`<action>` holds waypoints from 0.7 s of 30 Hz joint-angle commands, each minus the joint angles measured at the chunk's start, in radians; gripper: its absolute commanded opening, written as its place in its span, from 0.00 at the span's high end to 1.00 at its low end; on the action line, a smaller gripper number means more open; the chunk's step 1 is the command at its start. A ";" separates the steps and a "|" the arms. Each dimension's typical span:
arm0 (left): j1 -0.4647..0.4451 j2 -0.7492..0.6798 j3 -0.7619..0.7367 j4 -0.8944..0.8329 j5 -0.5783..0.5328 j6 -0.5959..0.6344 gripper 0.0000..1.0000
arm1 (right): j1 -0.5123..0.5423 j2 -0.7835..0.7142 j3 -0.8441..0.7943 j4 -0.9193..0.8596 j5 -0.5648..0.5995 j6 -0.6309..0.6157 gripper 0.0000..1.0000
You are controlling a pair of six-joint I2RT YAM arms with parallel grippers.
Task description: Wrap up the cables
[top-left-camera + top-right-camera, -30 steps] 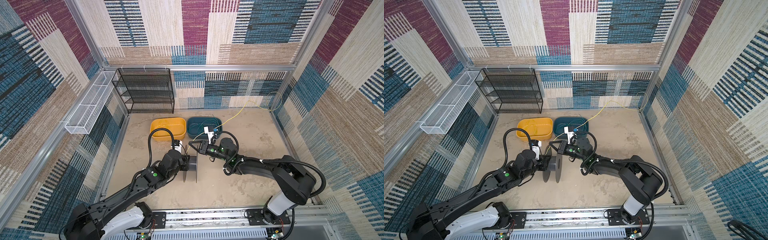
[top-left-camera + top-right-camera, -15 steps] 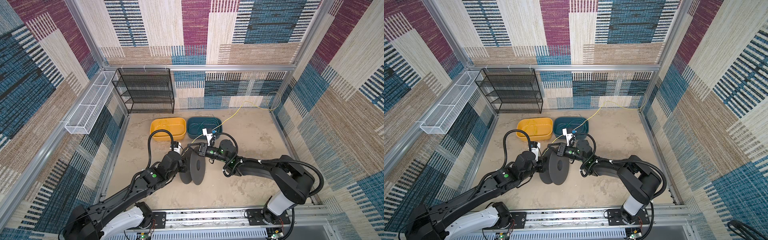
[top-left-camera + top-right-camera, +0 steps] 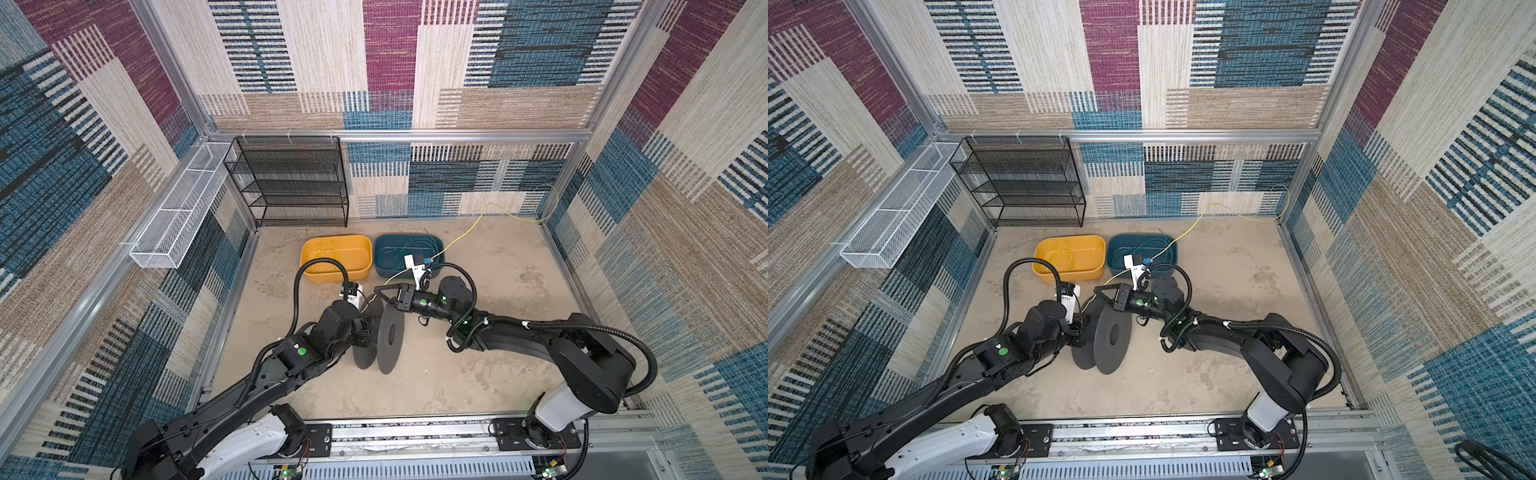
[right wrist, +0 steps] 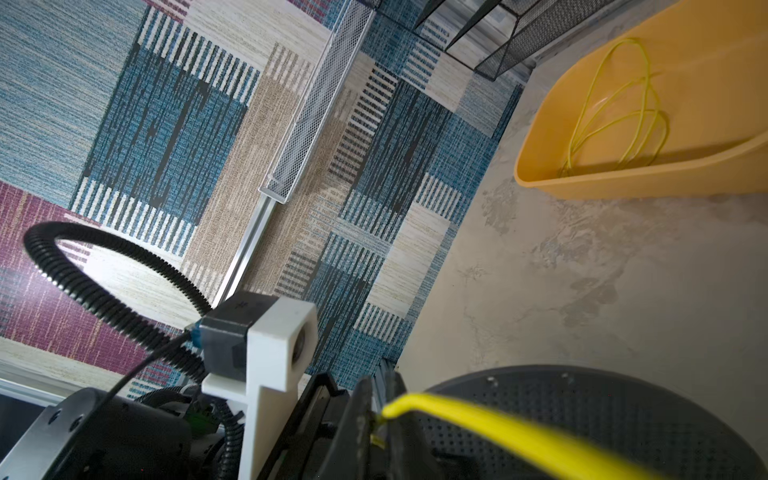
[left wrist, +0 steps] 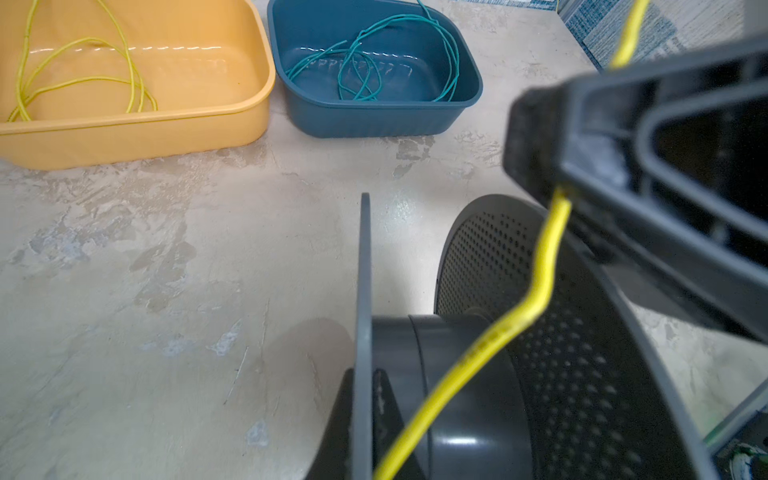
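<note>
A dark grey spool (image 3: 388, 336) stands on its flanges mid-floor. My left gripper (image 3: 365, 328) is shut on one flange; in the left wrist view its fingers (image 5: 382, 399) straddle that thin disc. A bright yellow cable (image 3: 461, 235) runs from the back right corner across the teal bin to my right gripper (image 3: 377, 289), which is starting to open around it just above the spool. From there the cable (image 5: 544, 266) drops across the hub toward the left fingers, where its end (image 4: 386, 413) tucks in. More yellow cable (image 5: 83, 62) and teal-green cables (image 5: 361, 70) lie in the bins.
A yellow bin (image 3: 336, 237) and a teal bin (image 3: 382, 268) sit side by side behind the spool. A black wire rack (image 3: 291, 183) stands at the back left, and a white mesh basket (image 3: 178, 212) hangs on the left wall.
The spool, seen edge-on a second ago, has turned so both flange faces show. My left gripper has closed on its flange, and the right gripper has stayed almost still over it with the cable.
</note>
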 commanded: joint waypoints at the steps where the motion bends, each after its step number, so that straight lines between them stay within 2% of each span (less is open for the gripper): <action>1: 0.002 -0.004 0.033 0.162 0.128 0.080 1.00 | 0.003 -0.003 0.008 -0.115 0.031 -0.024 0.84; 4: 0.001 -0.005 0.050 0.131 0.142 0.109 1.00 | 0.003 -0.014 0.002 -0.126 0.043 -0.029 0.80; 8: 0.001 -0.012 0.080 0.080 0.117 0.145 1.00 | 0.002 -0.034 0.007 -0.158 0.054 -0.051 0.70; 16: 0.012 0.011 0.196 -0.065 0.027 0.196 1.00 | -0.011 -0.131 0.031 -0.316 0.135 -0.154 0.30; 21: 0.059 0.035 0.280 -0.194 -0.039 0.180 1.00 | -0.046 -0.246 0.019 -0.467 0.211 -0.243 0.19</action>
